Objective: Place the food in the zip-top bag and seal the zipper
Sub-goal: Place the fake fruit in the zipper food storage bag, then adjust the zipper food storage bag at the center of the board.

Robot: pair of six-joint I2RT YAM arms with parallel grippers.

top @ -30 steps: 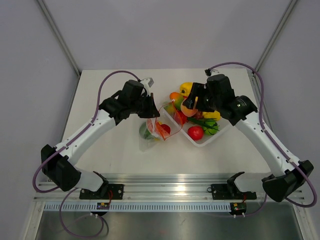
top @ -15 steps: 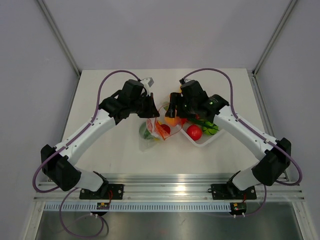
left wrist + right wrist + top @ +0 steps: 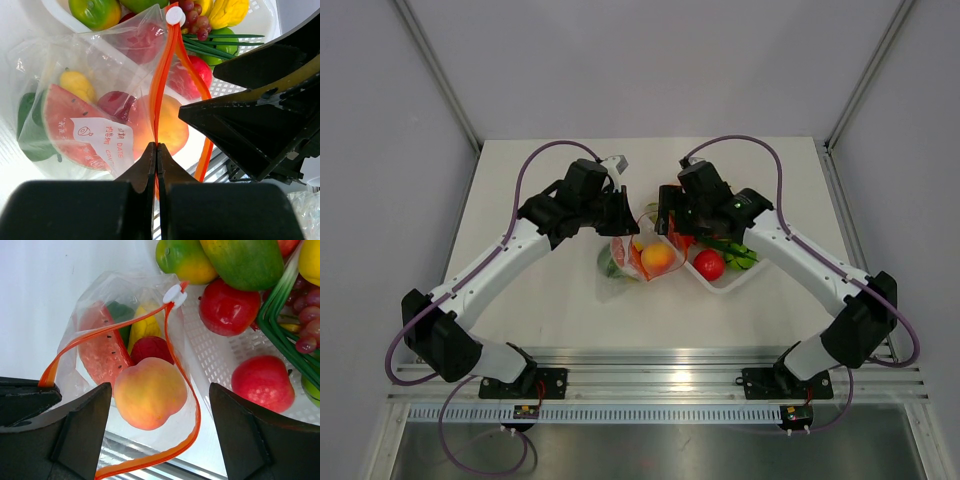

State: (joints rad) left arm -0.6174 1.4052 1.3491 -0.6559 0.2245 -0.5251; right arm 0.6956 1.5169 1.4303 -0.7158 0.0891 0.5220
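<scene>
The clear zip-top bag (image 3: 628,260) lies left of the tray, mouth open, and holds a watermelon slice (image 3: 65,125), a yellow piece, a green piece and a red fruit. My left gripper (image 3: 157,146) is shut on the orange-red zipper (image 3: 161,85) and holds one side of the mouth up. An orange-yellow peach (image 3: 150,392) sits in the bag's mouth, inside the zipper loop (image 3: 194,407). My right gripper (image 3: 160,390) is open just above the peach, its fingers apart on either side and not touching it. In the top view it (image 3: 670,222) hovers over the bag mouth.
The white tray (image 3: 725,283) stands right of the bag with several toy foods: red apples (image 3: 227,307), a green-orange mango, grapes, green onions and yellow pieces. The two grippers are close together over the bag. The table's metal front rail is near.
My right gripper carried the peach from over the tray leftward to the bag and opened. The peach now rests in the bag's mouth. The left gripper has not moved.
</scene>
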